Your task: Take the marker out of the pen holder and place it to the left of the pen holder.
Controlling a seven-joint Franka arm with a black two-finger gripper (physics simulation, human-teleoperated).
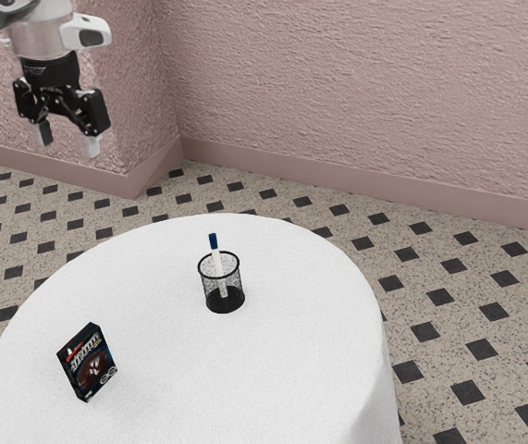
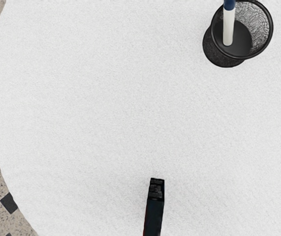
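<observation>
Exterior view: marker (image 1: 218, 265) sits well below the end effector (image 1: 70, 146).

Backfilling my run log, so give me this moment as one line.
hand: open, empty, raised | marker: leaning in pen holder, blue end up | dark box: standing on table | removal: not done

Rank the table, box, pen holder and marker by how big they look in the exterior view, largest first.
1. Table
2. Box and pen holder: too alike to rank
3. Marker
</observation>
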